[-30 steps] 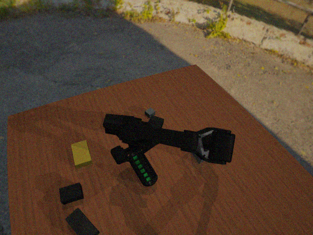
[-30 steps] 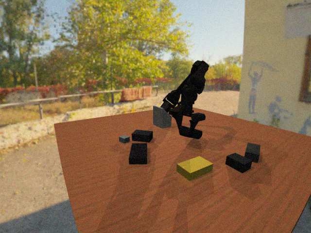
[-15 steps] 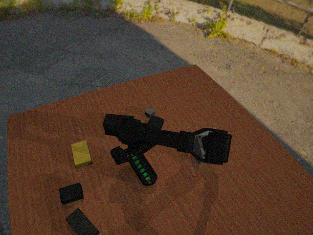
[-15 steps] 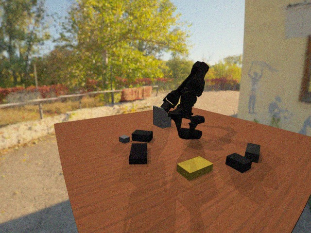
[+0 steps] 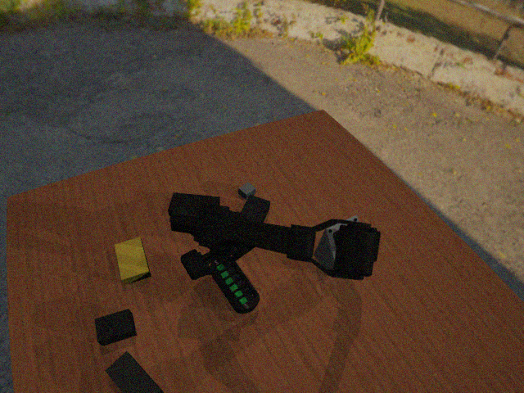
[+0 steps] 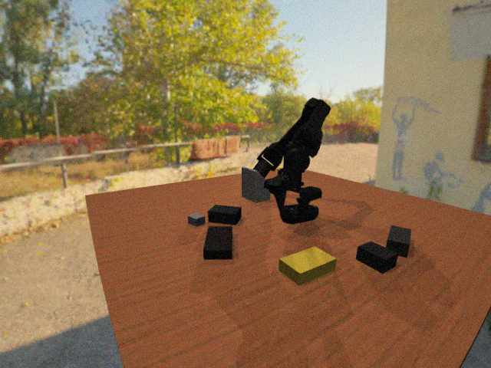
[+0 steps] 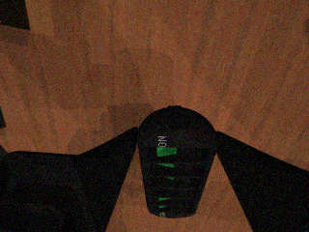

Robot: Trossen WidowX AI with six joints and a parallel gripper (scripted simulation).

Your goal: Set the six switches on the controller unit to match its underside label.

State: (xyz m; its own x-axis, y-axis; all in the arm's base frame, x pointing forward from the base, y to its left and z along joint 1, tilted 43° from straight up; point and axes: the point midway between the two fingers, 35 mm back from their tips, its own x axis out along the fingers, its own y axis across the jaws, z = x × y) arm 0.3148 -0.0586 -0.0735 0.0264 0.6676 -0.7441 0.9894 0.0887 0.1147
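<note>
The dark controller unit (image 5: 237,291) (image 6: 301,217) (image 7: 185,137) is between the fingers of my gripper (image 5: 223,259) (image 6: 294,208) (image 7: 175,133). The gripper is shut on its sides and holds it a little above the bench, its top with the switches turned upward. In the top view several green switch ends show in a row along the top. In the wrist view the ON print and some green ends show, foreshortened; each switch's setting is hard to read. The label on the underside is hidden.
A yellow block (image 5: 132,259) (image 6: 307,263) lies on the bench (image 5: 63,237) (image 6: 166,317). Two dark blocks lie near it, one squarish (image 5: 115,326) (image 6: 376,256) and one longer (image 5: 132,374) (image 6: 398,240). Other black blocks (image 6: 224,214) (image 6: 218,242), a small grey cube (image 5: 246,190) (image 6: 196,219) and a grey wedge (image 6: 252,185) stand around.
</note>
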